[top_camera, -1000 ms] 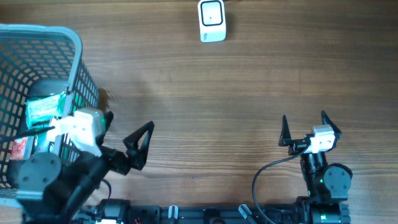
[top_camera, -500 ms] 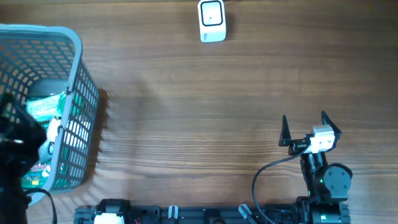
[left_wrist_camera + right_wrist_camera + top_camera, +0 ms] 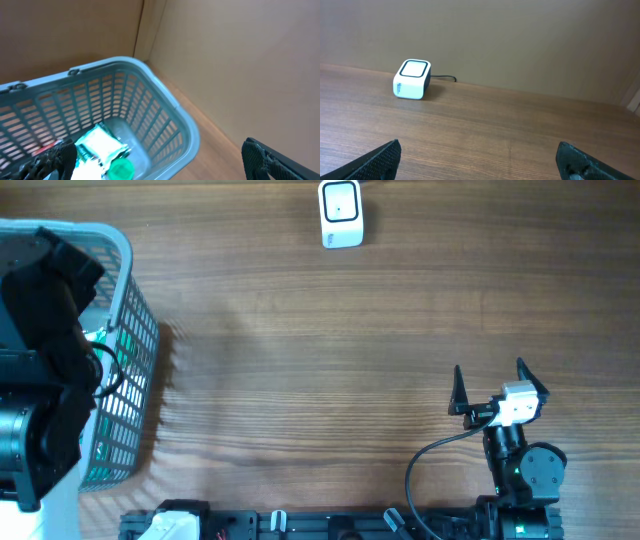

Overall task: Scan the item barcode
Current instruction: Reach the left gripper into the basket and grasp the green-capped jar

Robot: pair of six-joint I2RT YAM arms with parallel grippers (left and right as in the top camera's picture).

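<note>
— Wooden table, plain brown wall behind it. What's at the left?
— Grey-blue mesh basket point(image 3: 135, 350) at the table's left edge. The left arm point(image 3: 40, 380) is bent up over it, and from overhead its dark bulk hides most of the inside.
— Left gripper?
— The left gripper point(image 3: 157, 167) looks down into the basket from above. Fingers are spread wide at the two lower corners of the wrist view, nothing between them, touching nothing.
— Item?
— A green-and-white packet point(image 3: 100, 147) lies on the basket floor near the rounded end wall. A green round cap point(image 3: 120, 170) is just beside it. Barcode can't be made out. From overhead only a sliver of green shows past the arm.
— Middle?
— The scanner point(image 3: 341, 213), a white box with a dark-outlined top face, sits at the far edge about mid-width, well apart from the basket. A dark cable point(image 3: 442, 77) leaves its back along the wall.
— Right?
— The right arm point(image 3: 520, 465) is folded low at the near-right corner. The right gripper point(image 3: 489, 380) points toward the far edge, jaws wide apart and empty, off the wood. Its wrist view looks across the table, with the scanner ahead and to the left.
</note>
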